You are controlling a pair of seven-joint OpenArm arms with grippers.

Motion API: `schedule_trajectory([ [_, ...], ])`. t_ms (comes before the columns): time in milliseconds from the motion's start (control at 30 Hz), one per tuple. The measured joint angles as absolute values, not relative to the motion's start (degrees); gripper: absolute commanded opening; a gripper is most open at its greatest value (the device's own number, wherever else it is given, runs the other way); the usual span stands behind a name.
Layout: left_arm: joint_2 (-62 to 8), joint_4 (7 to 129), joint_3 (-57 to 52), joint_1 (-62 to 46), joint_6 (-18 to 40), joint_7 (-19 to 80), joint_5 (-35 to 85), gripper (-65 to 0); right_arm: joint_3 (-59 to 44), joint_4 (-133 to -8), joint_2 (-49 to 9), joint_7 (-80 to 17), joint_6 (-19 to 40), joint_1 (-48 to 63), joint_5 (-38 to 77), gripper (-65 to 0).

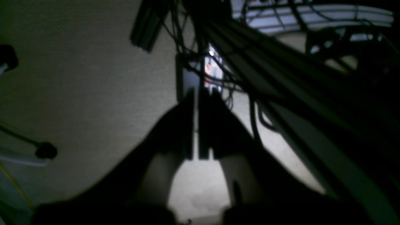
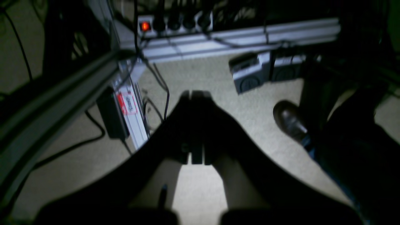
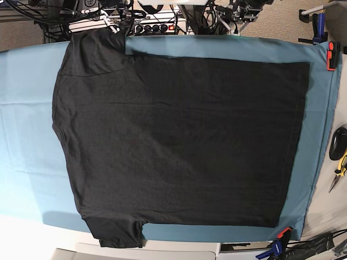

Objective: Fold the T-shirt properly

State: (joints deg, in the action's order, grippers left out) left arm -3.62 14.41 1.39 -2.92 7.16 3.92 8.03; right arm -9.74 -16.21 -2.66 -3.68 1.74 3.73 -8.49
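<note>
The left gripper (image 1: 200,125) appears in its own wrist view as two dark, flat-sided fingers pressed together with only a thin slit of light between them, holding nothing. The right gripper (image 2: 196,128) looks the same in its wrist view: dark fingers closed tight and empty. Both hang above pale, finely textured carpet (image 2: 218,81), away from the table. Around the right one lie grey metal rails, black cables, a power strip (image 2: 175,22) with a glowing red switch, and a dark leather shoe (image 2: 289,120). Both wrist views are dim and blurred, so small details are hard to make out.

From the base view, both arms are partly visible. The T-shirt (image 3: 179,141), black, matte cotton with soft creases, lies spread flat and plain side up on the teal cloth (image 3: 27,108) covering the table. One sleeve hangs past the far edge, the other past the near edge. Clamps (image 3: 329,54) hold the cloth at the edge.
</note>
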Motion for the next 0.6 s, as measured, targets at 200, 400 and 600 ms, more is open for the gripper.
schedule_trajectory([
  [200,-4.2,19.1,1.4,-9.2,7.3,4.4,8.0,-65.0,-9.8,-23.5,-4.2,-1.4,2.1,8.8,-5.7,-65.0],
  [400,-5.7,29.6,1.4,-17.1,7.3,4.3,8.0,-65.0,-9.7,-29.1,-6.8,-1.0,2.1,12.4,-4.4,-65.0],
  [600,-7.8,41.0,1.4,-24.7,7.3,5.1,8.1,-65.0,-9.7,-32.5,-8.1,-1.3,2.8,18.9,-4.1,-65.0],
])
